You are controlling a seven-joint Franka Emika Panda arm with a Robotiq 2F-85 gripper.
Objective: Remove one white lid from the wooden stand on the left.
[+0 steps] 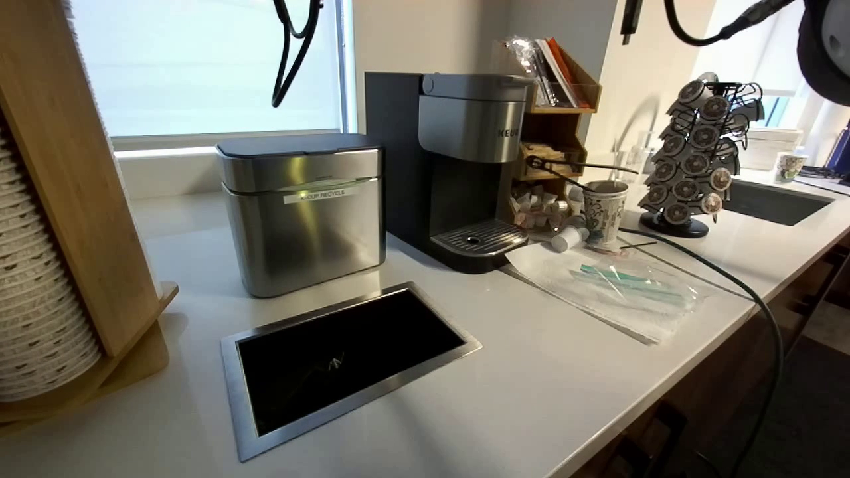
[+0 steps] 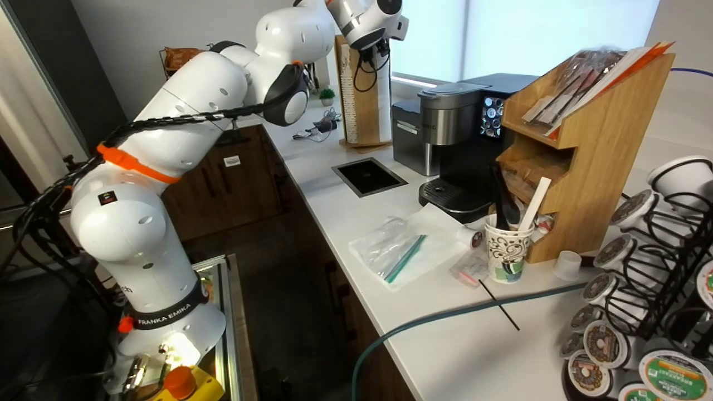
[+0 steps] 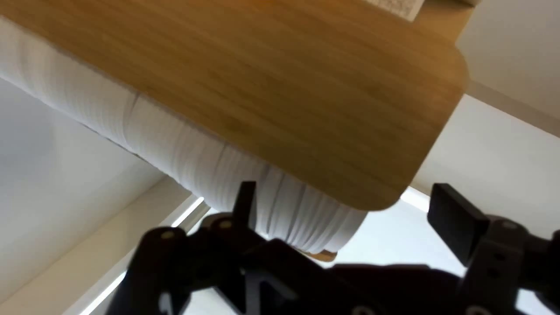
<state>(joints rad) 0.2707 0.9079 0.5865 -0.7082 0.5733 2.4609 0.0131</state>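
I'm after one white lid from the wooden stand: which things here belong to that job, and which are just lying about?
Part of the job:
wooden stand
white lids, stacked in the stand
pincer, open and holding nothing

Not part of it:
steel bin
coffee maker
zip bag
patterned cup
coffee pods
packet rack

In an exterior view, the white arm [image 2: 192, 106] stood on its base [image 2: 172, 328] and leaned toward the upper middle of this view. It was bent at the elbow [image 2: 292, 106], and the forearm [image 2: 292, 36] reached up to the top edge, which cut off a part. Beside the forearm, the wrist [image 2: 362, 21] was tilted downward. In an exterior view, a dark rounded joint [image 1: 823, 56] was visible at the upper right corner. In the wrist view, the black gripper [image 3: 343, 203] had its two fingers [image 3: 457, 223] wide apart.
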